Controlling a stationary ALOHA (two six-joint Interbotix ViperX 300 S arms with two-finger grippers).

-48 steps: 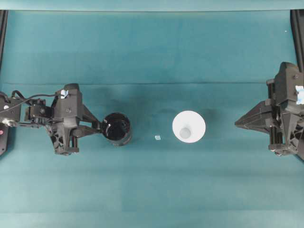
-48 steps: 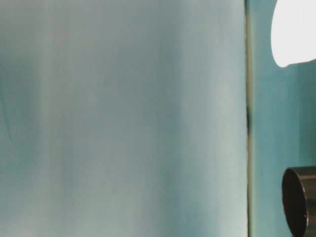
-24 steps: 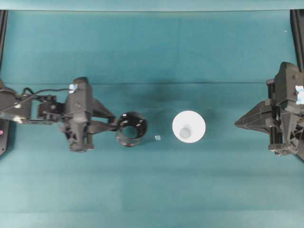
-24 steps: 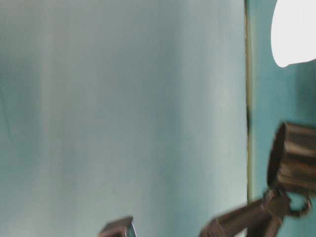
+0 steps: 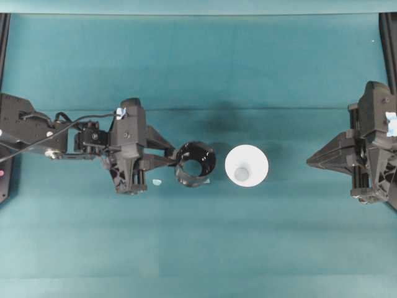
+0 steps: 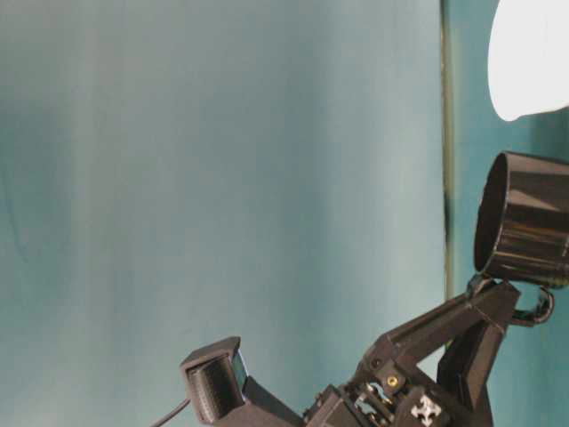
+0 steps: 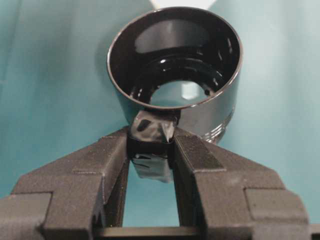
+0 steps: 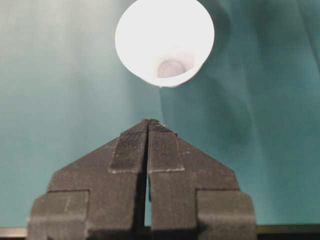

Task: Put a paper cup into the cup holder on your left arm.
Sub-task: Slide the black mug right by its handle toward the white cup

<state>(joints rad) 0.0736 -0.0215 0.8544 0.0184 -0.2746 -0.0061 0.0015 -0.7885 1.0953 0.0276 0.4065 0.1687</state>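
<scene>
Left gripper [image 7: 152, 145] clamped on the handle [image 7: 151, 131] of the mug [image 7: 176, 65], mouth tilted toward camera; pale cup edge [image 7: 181, 4] just beyond, over teal cloth [image 7: 45, 75].

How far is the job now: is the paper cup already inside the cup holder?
Not yet. Done: the left tool is shut on the cup holder by its handle. In hand: the holder is held off the table, close beside the paper cup. Left: the cup stands alone, untouched; the right tool is shut and empty, apart from it.
</scene>
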